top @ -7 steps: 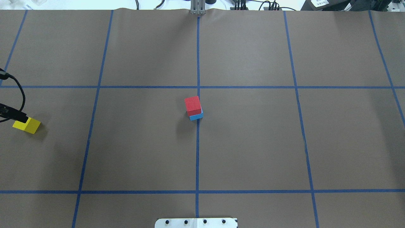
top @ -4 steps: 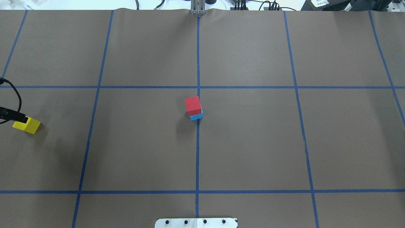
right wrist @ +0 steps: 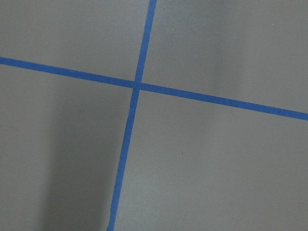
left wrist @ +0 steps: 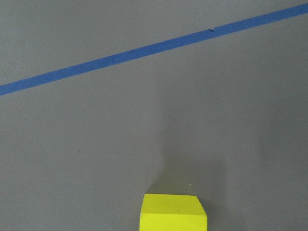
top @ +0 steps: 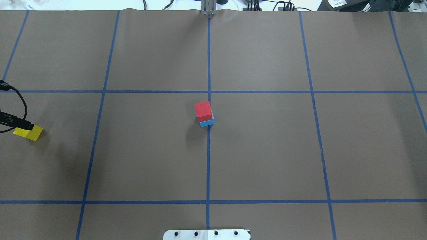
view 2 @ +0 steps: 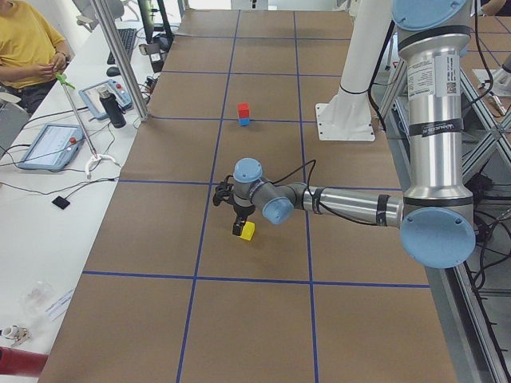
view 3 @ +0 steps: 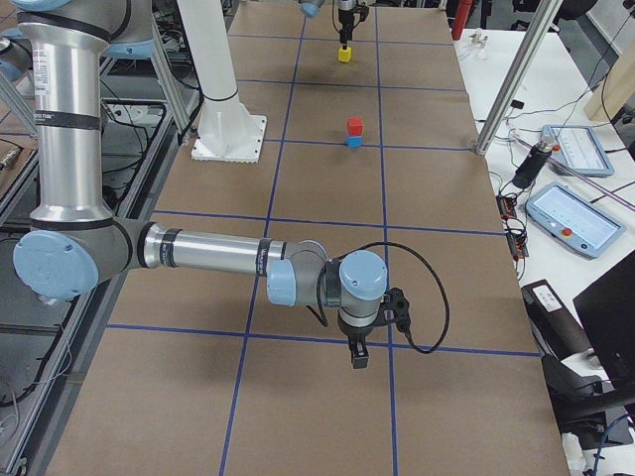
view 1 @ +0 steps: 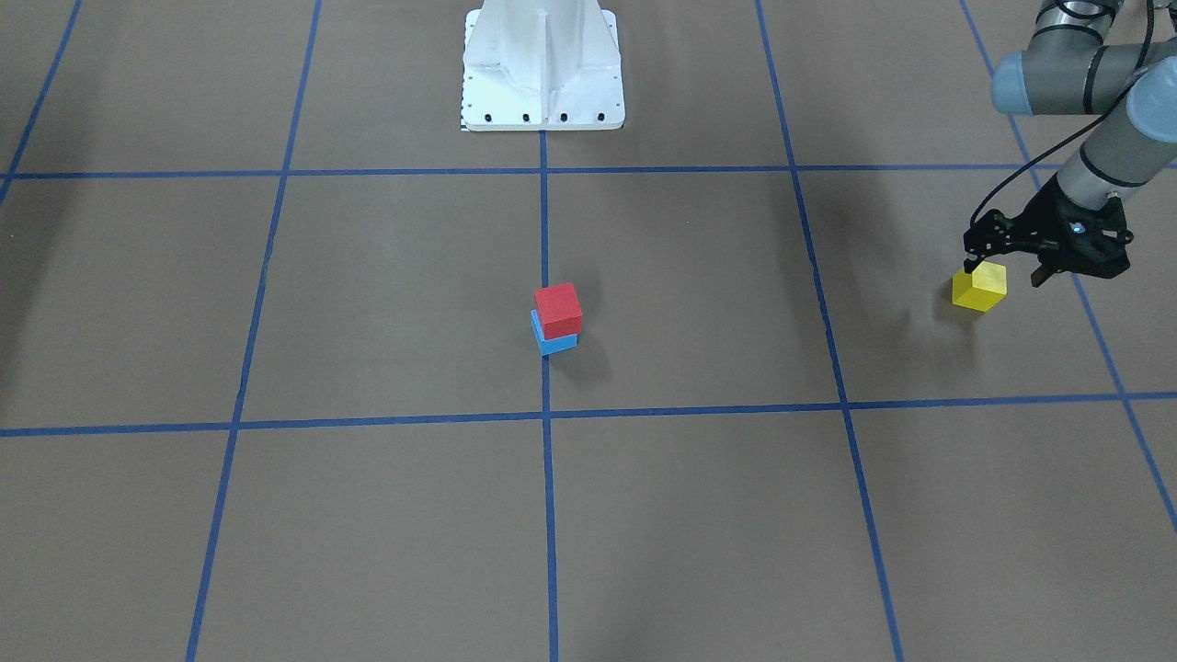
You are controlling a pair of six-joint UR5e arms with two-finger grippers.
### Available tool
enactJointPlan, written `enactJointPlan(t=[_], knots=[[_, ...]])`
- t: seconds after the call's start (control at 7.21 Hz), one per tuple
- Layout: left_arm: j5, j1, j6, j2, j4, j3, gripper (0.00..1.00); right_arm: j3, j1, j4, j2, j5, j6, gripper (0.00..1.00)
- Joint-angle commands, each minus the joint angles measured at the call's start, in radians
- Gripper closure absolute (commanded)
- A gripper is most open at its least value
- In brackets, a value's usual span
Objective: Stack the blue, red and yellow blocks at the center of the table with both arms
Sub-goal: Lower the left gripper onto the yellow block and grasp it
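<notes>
The left gripper (view 1: 1002, 272) hangs low over the yellow block (view 1: 980, 287) with its jaws spread wider than the cube; one finger (view 1: 968, 266) lies over the block's far top corner in the front-facing view, and whether it touches cannot be told. The left wrist view shows only the block's top and one face at its lower edge, on bare brown table (view 1: 368, 294). The left arm (view 1: 1094, 165) reaches out to the table's left side, well apart from the centre. The right gripper (view 3: 358, 352) points down above a tape line far out on the table's right end; it shows only in the side view, so whether it is open or closed cannot be told, and nothing shows in it. The right arm (view 3: 208, 250) stretches low and level behind it. At the centre, the red block (view 1: 558, 308) sits on the blue block (view 1: 557, 345), slightly twisted and offset, the pair touching the middle tape line (view 1: 544, 230) in front of the white pedestal (view 1: 542, 64)
</notes>
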Motion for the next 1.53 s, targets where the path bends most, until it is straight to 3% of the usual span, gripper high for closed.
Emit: enactJointPlan(t=[0.0, 0.42, 0.56, 0.69, 0.83, 1.11, 1.39], knots=[[0.0, 0.039, -0.001, -0.001, -0.03, 0.024, 0.0, -0.001, 0.0, 0.0, -0.002, 0.0, 0.0, 0.0], [0.002, 0.051, -0.004, -0.005, -0.084, 0.07, 0.04, 0.001, 0.0, 0.0, -0.003, 0.0, 0.0, 0.0], [0.0, 0.053, -0.005, -0.005, -0.084, 0.069, 0.27, 0.001, 0.0, 0.0, -0.003, 0.0, 0.0, 0.0], [0.0, 0.053, -0.005, -0.005, -0.082, 0.069, 0.76, 0.001, 0.0, 0.0, -0.003, 0.0, 0.0, 0.0], [0.0, 0.051, -0.007, -0.005, -0.084, 0.059, 1.0, 0.001, 0.0, 0.0, -0.003, 0.002, 0.0, 0.0], [-0.012, 0.048, -0.012, -0.03, -0.032, -0.002, 1.0, 0.001, 0.0, 0.0, -0.003, 0.002, 0.0, 0.0], [-0.006, 0.041, -0.016, -0.155, 0.313, -0.159, 1.0, 0.001, 0.0, 0.0, -0.005, 0.002, 0.0, 0.0]])
